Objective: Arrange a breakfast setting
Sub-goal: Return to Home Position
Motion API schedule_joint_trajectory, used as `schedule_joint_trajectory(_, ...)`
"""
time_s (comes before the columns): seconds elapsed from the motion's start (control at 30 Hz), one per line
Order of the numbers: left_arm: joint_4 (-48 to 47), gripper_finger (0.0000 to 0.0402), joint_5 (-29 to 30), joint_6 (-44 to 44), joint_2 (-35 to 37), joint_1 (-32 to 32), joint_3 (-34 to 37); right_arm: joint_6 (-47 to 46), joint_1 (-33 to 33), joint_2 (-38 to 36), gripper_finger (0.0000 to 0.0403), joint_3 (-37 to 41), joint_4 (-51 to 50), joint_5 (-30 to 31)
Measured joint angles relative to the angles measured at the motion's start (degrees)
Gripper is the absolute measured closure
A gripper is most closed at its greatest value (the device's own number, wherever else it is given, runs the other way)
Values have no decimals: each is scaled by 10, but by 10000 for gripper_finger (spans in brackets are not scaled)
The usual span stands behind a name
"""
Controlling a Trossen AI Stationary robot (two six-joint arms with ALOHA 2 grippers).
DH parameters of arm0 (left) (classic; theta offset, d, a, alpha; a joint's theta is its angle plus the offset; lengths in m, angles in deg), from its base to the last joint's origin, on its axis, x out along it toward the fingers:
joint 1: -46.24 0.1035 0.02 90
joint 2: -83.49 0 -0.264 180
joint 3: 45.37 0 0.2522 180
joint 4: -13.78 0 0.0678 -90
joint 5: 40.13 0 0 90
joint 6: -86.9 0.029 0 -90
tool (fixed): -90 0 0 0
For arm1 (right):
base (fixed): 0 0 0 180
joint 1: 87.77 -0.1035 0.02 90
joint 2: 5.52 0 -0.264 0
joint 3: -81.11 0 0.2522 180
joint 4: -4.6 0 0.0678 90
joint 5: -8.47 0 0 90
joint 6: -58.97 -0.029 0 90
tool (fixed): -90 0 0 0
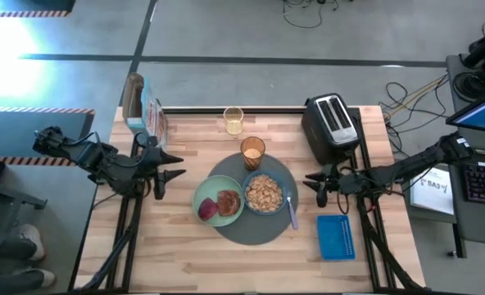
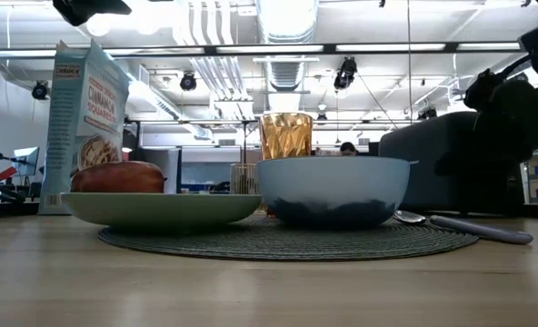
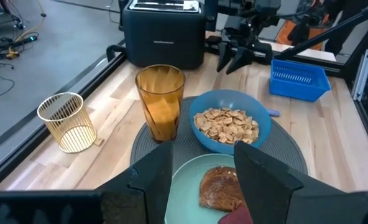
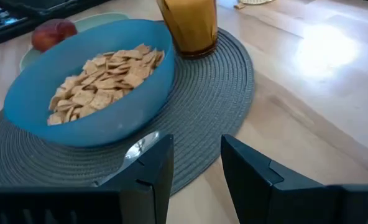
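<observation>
Behind mat (image 1: 255,234): toaster (image 1: 331,123), wire cup (image 1: 233,120), cereal box (image 1: 148,115).

Counted on 1 wooden table (image 1: 185,262): 1 round grey mat (image 2: 287,241), 1 blue bowl (image 2: 333,186), 1 helping of brown cereal (image 1: 264,193), 1 green plate (image 2: 160,207), 1 slice of toast (image 1: 228,201), 1 red fruit (image 1: 207,210), 1 amber tumbler (image 1: 252,152), 1 spoon (image 1: 292,211), 1 black toaster (image 1: 330,123), 1 blue basket (image 1: 336,238), 1 gold wire cup (image 1: 233,120) and 1 cereal box (image 1: 148,115). Robot arms number 2: 1 left arm (image 1: 103,160), 1 right arm (image 1: 406,168).
</observation>
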Motion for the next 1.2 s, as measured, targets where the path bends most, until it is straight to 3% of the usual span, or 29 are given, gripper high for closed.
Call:
schedule_joint_trajectory(0.27, 3, 247, 1, -6, 0, 0, 0, 0, 0, -37, 280, 0, -2, -2)
schedule_joint_trajectory(0.9, 4, 247, 1, 5, -27, 0, 5, 1, 0, -324, 280, 0, -2, -4)
schedule_joint_trajectory(1.2, 113, 247, -1, 26, -69, 0, 88, 2, 0, -328, 280, 0, 1, -3)
